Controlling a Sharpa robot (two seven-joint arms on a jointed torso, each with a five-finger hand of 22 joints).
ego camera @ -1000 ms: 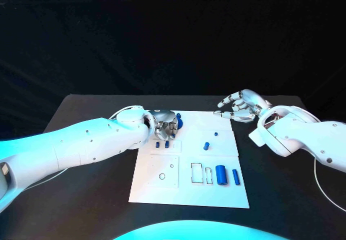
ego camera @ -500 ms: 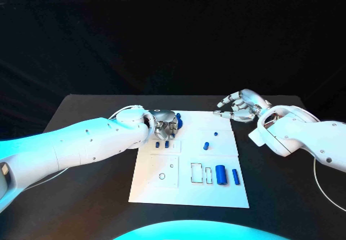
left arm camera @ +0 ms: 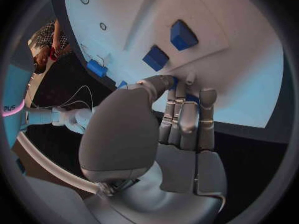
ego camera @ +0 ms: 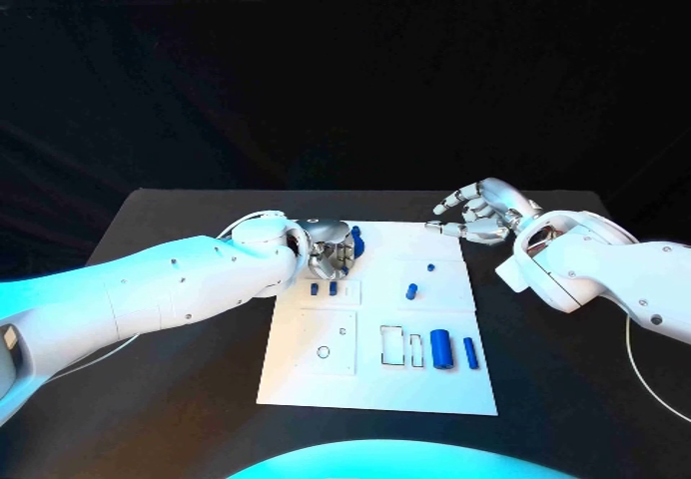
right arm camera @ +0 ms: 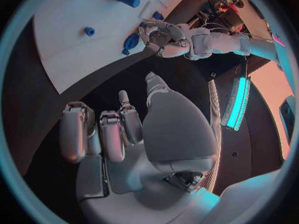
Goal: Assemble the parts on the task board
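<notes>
Task board (ego camera: 377,384) mid-counter (ego camera: 173,299), left hand (ego camera: 332,249) over its far-left corner, right hand (ego camera: 482,212) beyond its far-right corner, parts (ego camera: 442,349) near its right edge

The board (ego camera: 377,377) was white against the black table (ego camera: 188,399), with thin dark outlines drawn on it. The parts (ego camera: 442,353) showed blue, as did the round piece (ego camera: 357,240) at the silver left hand (ego camera: 332,251). The right hand (ego camera: 482,215) was silver too, on a white arm (ego camera: 605,274).
</notes>
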